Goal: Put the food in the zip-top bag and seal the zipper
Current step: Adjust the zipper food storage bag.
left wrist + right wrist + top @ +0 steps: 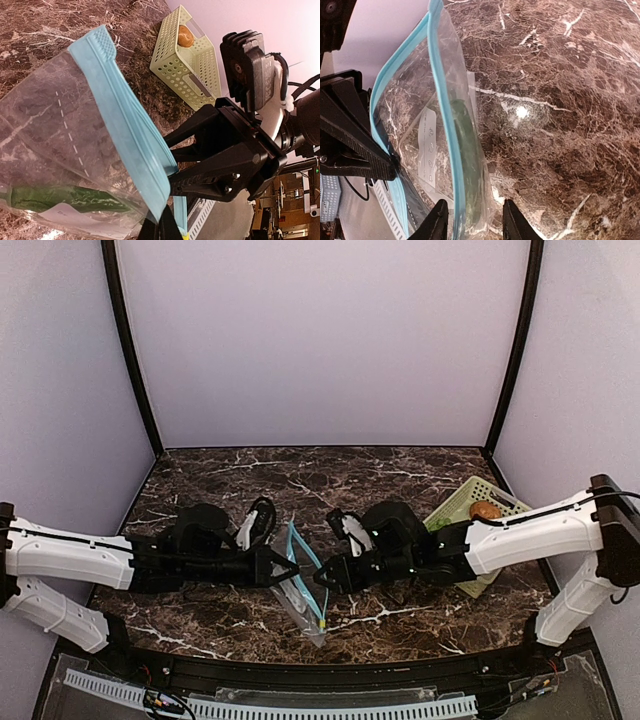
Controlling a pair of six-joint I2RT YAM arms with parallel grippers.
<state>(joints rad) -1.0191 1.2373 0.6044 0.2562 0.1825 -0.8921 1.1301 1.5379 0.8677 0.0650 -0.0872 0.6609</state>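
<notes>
The clear zip-top bag stands between my two grippers with its mouth held apart. The green vegetable lies inside it, also in the right wrist view. The brown-orange potato sits in the pale green basket. My left gripper is shut on one lip of the teal zipper, as the left wrist view shows. My right gripper is open, its fingers astride the other zipper lip and the bag wall.
The basket stands at the right, near the right arm's forearm. Dark marble table with purple walls behind and at the sides. A cable tray runs along the near edge.
</notes>
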